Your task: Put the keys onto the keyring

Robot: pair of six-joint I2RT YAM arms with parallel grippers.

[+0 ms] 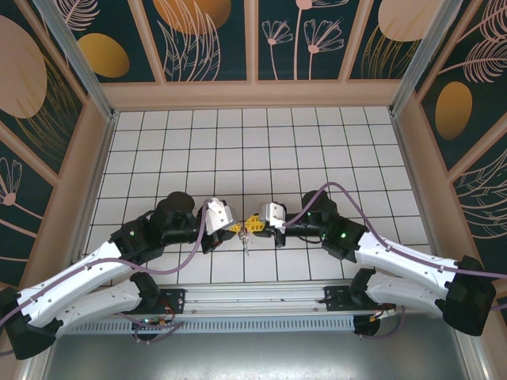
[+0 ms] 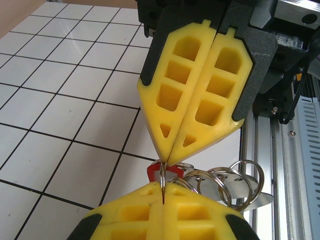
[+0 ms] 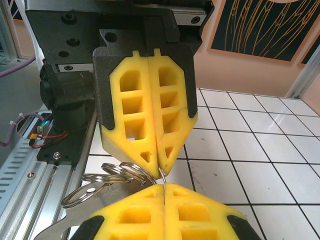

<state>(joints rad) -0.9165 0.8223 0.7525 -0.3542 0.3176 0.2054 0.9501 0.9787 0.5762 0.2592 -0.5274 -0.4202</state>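
the left gripper (image 2: 163, 192) has its yellow fingers (image 2: 135, 207) squeezed tight. a thin wire ring (image 2: 162, 176) slips into the crack between them. the right gripper (image 3: 164, 192) meets it nose to nose and is squeezed tight too. the red head of the key (image 2: 151, 172) sticks out right at its tips, so i think it is pinching the key by the blade. the blade is hidden, so i can't be sure.

i think the job now is to slide the key's hole along that wire. to do it well, both pinches need to be tight and the moves tiny. one side should turn slowly while the other holds steady. pull too hard and the wire could pop out.

the key is very small, with a red plastic head. the keyring (image 2: 240, 189) is shiny silver, with a few round wire rings bunched together. it hangs in the air just beside the fingertips, above the white tiles (image 1: 317, 150), between the two arms near the front edge.
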